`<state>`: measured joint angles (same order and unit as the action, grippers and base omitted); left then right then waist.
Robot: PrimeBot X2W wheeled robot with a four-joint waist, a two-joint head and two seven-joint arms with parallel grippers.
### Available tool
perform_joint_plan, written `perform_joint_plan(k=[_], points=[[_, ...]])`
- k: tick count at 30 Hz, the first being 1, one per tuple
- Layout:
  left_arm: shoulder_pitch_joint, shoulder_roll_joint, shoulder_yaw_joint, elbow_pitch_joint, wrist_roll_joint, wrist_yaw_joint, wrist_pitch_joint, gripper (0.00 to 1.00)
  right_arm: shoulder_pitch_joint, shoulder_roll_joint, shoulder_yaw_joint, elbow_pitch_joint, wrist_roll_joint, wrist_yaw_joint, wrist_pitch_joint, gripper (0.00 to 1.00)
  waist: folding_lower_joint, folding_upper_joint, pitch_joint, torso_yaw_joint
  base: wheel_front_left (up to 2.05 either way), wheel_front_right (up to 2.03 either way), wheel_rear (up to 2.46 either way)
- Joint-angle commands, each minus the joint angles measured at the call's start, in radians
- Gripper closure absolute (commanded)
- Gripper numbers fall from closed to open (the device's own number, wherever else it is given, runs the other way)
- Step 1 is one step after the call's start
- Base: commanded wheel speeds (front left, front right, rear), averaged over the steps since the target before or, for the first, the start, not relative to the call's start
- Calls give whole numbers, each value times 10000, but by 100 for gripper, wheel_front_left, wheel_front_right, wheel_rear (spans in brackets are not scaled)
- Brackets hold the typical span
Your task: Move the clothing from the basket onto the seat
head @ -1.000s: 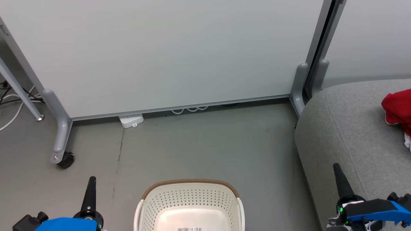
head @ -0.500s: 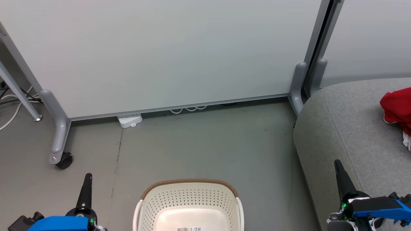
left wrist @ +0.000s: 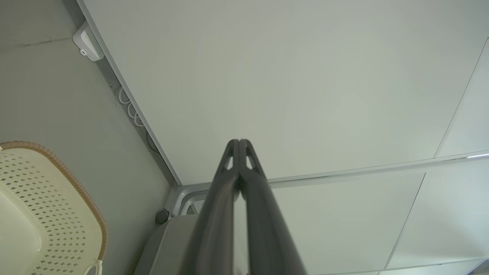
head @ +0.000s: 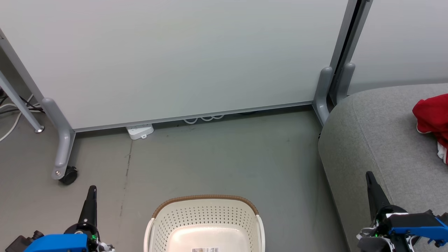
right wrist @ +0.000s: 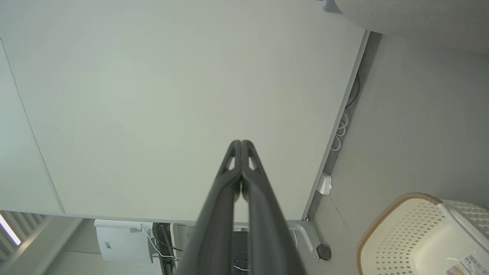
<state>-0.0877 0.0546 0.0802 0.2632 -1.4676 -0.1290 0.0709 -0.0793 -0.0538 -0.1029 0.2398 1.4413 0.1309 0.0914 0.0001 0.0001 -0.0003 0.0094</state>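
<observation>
The red clothing (head: 428, 117) lies on the grey seat (head: 378, 140), ahead and to the right of the right claw (head: 369, 176), the nearer arm. The basket (head: 206, 213) seems empty, though its near half is cut off. The right claw and left claw (head: 91, 192) are both pressed together on nothing.

Head looks down; wrists face partition (left wrist: 305, 76) (basket (head: 206, 213) shared).

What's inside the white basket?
The basket shows a bare cream bottom with a small label, no clothes. Its near end is cut off by the picture edge. Red clothing lies on the grey seat.
</observation>
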Motion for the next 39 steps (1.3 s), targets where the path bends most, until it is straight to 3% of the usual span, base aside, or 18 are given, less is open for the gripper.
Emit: perform_joint_plan(k=[1,22,39], points=[[-200,35,82,-91,-204,-26,77,100,-210,28,-28,-6,260,-2,55,100,-1,-1,3,-8,0,0,0],[-265,-24,371,-210,-1500,-32,457,100,-351,55,-131,61,1774,-3,252,100,-1,-1,34,-94,0,0,0],[-262,-24,368,-206,-1468,-32,465,100,-349,52,-125,58,1730,-3,249,100,-1,-1,34,-94,0,0,0]])
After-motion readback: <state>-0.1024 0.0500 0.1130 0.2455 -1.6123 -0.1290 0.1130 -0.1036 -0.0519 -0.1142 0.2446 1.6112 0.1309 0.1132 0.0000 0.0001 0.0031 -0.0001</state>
